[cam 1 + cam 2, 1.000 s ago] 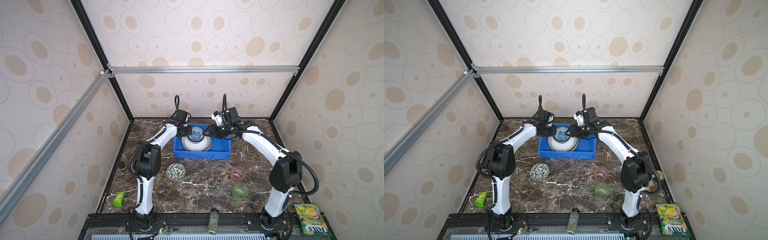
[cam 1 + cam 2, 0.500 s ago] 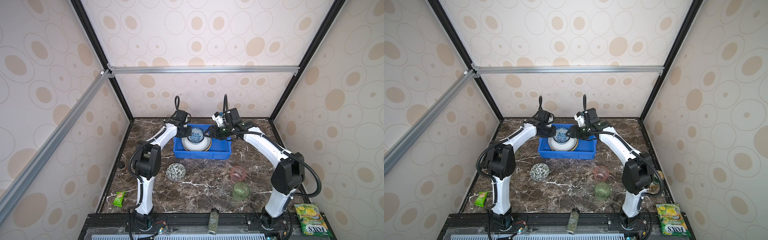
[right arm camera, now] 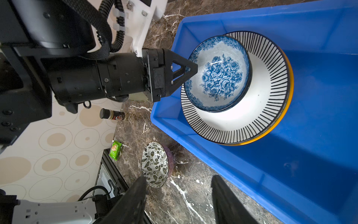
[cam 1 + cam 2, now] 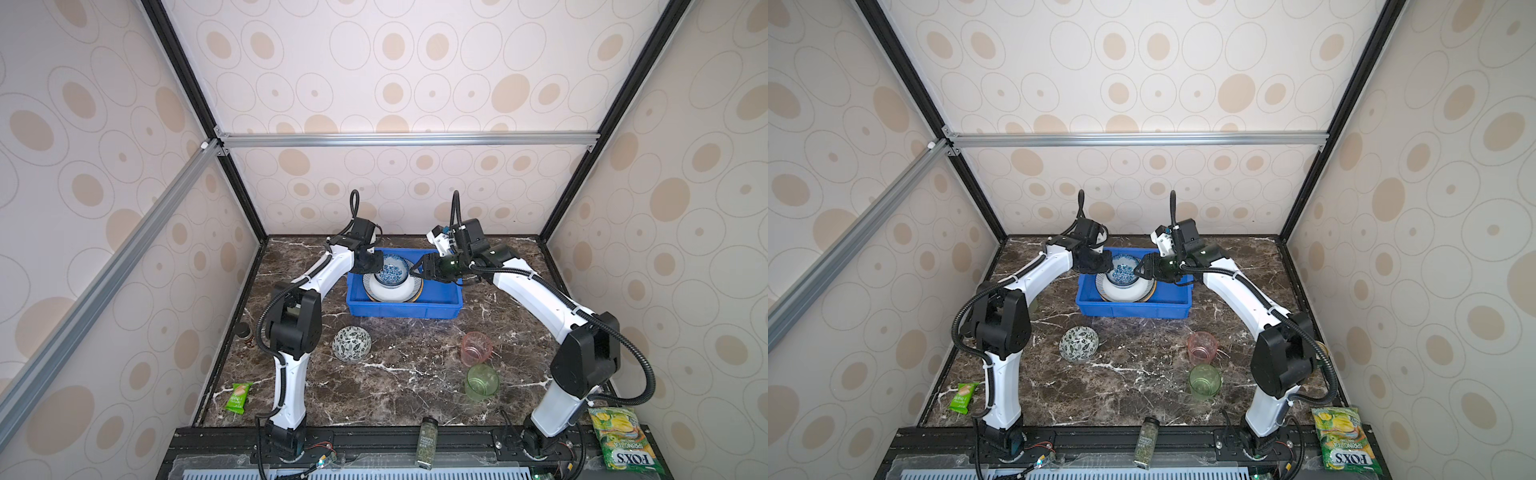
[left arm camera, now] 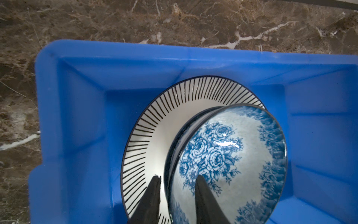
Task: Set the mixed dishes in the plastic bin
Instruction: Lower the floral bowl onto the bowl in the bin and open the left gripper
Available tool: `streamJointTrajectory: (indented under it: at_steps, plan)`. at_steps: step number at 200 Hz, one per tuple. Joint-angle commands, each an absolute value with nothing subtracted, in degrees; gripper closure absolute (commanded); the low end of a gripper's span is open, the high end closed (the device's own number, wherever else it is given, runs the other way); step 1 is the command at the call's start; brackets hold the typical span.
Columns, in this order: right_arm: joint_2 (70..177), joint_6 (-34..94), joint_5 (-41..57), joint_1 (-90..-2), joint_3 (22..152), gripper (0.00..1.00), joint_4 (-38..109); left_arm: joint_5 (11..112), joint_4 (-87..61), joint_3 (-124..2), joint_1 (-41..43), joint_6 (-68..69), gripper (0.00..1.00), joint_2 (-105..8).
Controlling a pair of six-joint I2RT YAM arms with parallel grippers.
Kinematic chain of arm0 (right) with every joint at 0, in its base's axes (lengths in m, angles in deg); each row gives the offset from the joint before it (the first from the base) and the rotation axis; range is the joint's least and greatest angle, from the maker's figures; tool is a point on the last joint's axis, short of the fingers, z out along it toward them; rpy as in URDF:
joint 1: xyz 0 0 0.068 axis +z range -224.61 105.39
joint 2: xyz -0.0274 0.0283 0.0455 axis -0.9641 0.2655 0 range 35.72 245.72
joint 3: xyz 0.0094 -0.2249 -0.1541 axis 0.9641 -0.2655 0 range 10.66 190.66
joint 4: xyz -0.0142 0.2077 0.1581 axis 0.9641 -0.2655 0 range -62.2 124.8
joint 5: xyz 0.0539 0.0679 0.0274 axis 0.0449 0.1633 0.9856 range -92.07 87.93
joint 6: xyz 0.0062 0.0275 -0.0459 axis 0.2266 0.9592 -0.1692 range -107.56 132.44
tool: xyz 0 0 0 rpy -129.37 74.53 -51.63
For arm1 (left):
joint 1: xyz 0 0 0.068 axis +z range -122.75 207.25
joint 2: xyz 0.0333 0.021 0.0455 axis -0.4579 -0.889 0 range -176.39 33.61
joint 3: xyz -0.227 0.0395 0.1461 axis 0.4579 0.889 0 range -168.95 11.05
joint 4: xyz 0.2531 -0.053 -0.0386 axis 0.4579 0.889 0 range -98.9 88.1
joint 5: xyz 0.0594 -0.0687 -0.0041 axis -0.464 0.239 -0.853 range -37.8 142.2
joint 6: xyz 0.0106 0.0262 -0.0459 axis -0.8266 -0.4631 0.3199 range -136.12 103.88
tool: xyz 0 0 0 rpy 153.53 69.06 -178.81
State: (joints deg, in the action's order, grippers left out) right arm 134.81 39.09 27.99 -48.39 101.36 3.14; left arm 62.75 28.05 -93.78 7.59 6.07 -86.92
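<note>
The blue plastic bin stands at the back middle in both top views. In it a striped-rim plate lies on a yellow-edged plate. A blue-white floral bowl rests on the striped plate. My left gripper is open astride the bowl's near rim, one finger inside and one outside, with a small gap on each side. Open and empty, my right gripper hovers by the bin's right part. On the table in front stand a black-white leaf bowl, a pink cup and a green cup.
A slim spice jar lies on the front rail. A yellow-green snack packet sits at the front right, a small green packet at the front left. A small dark bottle stands by the left wall.
My left gripper's jaws have parted from the floral bowl's rim, and the bowl now rests on the striped plate. The right arm has barely moved.
</note>
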Motion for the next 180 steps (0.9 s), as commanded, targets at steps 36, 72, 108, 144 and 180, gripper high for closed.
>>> streamJointTrajectory:
  at_steps: [36,72,108,144,180]
  plan:
    - [131.11,38.04,28.86,-48.76,98.09,0.43,4.32,58.73,29.44,-90.42,7.82,2.53,0.63,-75.97]
    - [130.48,36.61,28.59,-48.77,97.46,0.43,2.88,59.01,27.84,-82.95,7.83,2.28,0.62,-69.86]
    - [128.82,37.45,28.69,-48.72,94.93,0.42,4.61,56.15,28.13,-72.35,7.83,2.35,0.61,-60.28]
    - [128.97,38.82,30.10,-48.77,92.78,0.40,5.68,54.61,28.19,-60.75,7.83,3.93,0.59,-50.11]
    - [127.92,40.76,32.34,-48.75,90.18,0.39,7.81,55.57,27.93,-52.71,7.82,5.21,0.59,-44.93]
